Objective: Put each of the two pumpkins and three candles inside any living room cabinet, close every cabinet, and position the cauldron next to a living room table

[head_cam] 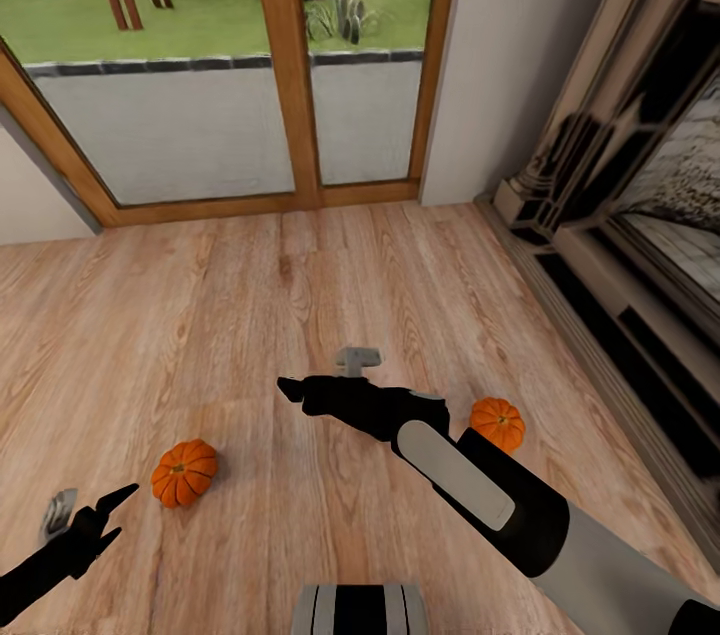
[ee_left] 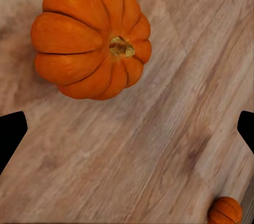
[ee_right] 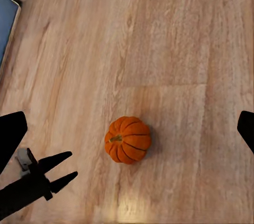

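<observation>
You have two pumpkins lying on the wooden floor (head_cam: 300, 295). The left pumpkin (head_cam: 184, 472) sits near you on the left, just to the right of your left gripper (head_cam: 120, 513), not touching it. That gripper's jaws stand open wide, holding nothing; in the left wrist view the same pumpkin (ee_left: 90, 35) lies beyond the fingertips, stem pointing up, with the other pumpkin (ee_left: 225, 211) well apart from it at the frame's edge.

The right pumpkin (head_cam: 498, 423) rests just beside your right forearm, on its right side, partly hidden by the arm. Your right gripper (head_cam: 291, 389) reaches toward the middle of the floor, above the boards; its jaws are spread wide and empty, as the right wrist view shows, where the left pumpkin (ee_right: 128, 139) lies between the two fingertips' lines and the left gripper (ee_right: 71, 166) is beside it.

Far ahead is a glass door (head_cam: 290, 55); a fireplace (head_cam: 610, 195) lines the right wall.
</observation>
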### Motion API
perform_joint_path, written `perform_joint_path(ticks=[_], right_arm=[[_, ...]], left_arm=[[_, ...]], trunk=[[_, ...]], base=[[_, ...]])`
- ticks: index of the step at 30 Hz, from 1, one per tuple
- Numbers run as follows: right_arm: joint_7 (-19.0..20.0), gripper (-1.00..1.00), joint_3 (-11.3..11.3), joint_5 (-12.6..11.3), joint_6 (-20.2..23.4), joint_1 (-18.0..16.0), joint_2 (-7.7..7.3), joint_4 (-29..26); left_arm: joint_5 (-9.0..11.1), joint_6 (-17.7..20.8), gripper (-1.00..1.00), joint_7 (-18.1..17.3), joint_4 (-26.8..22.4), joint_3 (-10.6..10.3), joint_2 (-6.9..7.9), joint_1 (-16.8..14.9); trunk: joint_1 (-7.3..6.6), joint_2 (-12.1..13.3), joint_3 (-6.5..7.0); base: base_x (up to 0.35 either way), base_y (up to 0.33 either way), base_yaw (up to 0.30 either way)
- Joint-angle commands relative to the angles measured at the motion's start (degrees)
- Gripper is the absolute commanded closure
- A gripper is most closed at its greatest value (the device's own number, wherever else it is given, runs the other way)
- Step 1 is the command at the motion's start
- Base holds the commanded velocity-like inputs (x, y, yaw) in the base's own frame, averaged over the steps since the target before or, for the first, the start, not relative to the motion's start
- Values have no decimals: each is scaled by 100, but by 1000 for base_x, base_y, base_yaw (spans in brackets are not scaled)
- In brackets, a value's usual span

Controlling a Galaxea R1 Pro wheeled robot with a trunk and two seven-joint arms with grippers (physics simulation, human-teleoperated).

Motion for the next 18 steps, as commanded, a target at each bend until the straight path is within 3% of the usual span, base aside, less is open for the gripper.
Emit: perform_joint_path(ticks=[1,4,9,14,18], right_arm=[[153,-100,9,-44,0,-5,-2,-11],[965,-100,-16,-44,-13,-2,0,-11],[1916,-100,-215,-43,-247,-2,-5,-9],[2260,-100,-251,-74,-277,-1,-44,-7],[2450,-100,-255,-384,-359,39,-217,-7]], left_arm=[[35,47,-100,-3,1,12,-2,-3],[39,42,-100,-1,-20,12,-6,-3],[34,36,-100,-1,-39,12,-18,-3],[33,31,-100,0,-38,15,1,-3],[35,31,-100,-1,-44,20,-22,-3]], trunk=[[1,-3,-27],[9,-7,-93],[22,-14,-204],[35,-21,-315],[45,-26,-403]], base=[[0,0,0],[0,0,0],[0,0,0],[0,0,0],[0,0,0]])
